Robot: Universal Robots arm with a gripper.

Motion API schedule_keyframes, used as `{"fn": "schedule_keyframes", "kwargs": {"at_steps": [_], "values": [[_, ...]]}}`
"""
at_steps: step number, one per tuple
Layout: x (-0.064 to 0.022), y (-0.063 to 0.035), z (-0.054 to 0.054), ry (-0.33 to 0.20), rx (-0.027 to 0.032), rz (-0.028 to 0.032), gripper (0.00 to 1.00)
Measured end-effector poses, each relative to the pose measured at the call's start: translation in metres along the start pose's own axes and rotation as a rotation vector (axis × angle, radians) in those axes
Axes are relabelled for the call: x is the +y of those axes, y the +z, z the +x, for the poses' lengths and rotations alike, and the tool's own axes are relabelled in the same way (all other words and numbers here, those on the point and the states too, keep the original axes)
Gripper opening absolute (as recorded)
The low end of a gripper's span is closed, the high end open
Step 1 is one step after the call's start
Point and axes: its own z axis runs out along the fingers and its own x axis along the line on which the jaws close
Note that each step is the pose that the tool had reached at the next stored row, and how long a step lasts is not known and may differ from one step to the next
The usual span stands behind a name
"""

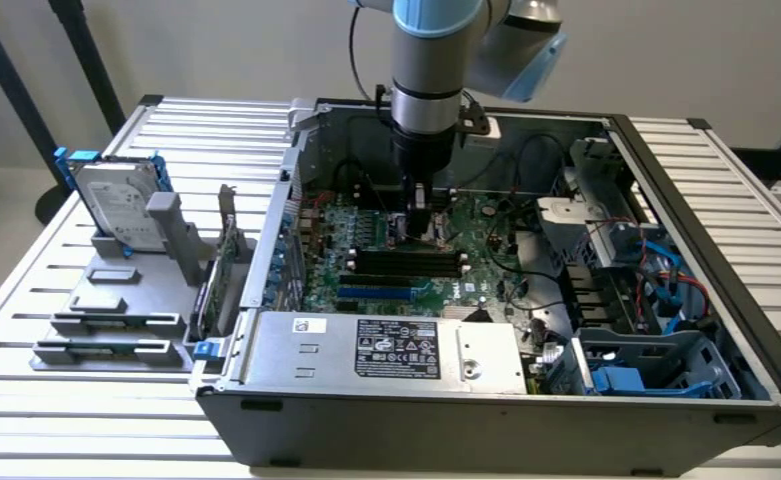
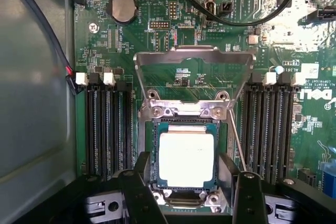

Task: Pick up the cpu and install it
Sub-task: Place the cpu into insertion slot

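Observation:
The cpu (image 2: 186, 153), a small square chip with a dull silver top on a green board, lies level in the motherboard socket (image 2: 185, 199). The socket's metal load plate (image 2: 194, 59) is swung up and open beyond it. My gripper (image 2: 185, 163) is low over the socket with one dark finger (image 2: 140, 174) by each side edge of the chip, open and not holding it. In the exterior view the gripper (image 1: 424, 228) reaches straight down into the open computer case (image 1: 497, 410), onto the green motherboard (image 1: 363, 215).
Black memory slots (image 2: 107, 129) run along both sides of the socket, and black cables (image 2: 231, 19) arc over the board. A power supply (image 1: 390, 350) fills the case front. Outside, at the exterior view's left, a hard drive with blue rails (image 1: 113, 200) stands on grey holder blocks (image 1: 110, 335).

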Motion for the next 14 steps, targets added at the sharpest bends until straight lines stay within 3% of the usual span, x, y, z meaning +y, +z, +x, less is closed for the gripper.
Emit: {"fn": "schedule_keyframes", "kwargs": {"at_steps": [7, 8, 12, 14], "values": [[-0.0125, -0.0065, -0.001, 0.0, 0.0002, 0.0001, 0.6], [-0.0149, -0.0075, -0.001, 0.0, 0.0002, 0.0002, 0.47], [-0.0247, -0.0112, -0.002, 0.0, 0.0006, 0.0001, 0.36], [-0.0292, -0.0129, -0.002, 0.0, 0.0007, 0.0002, 0.24]]}}
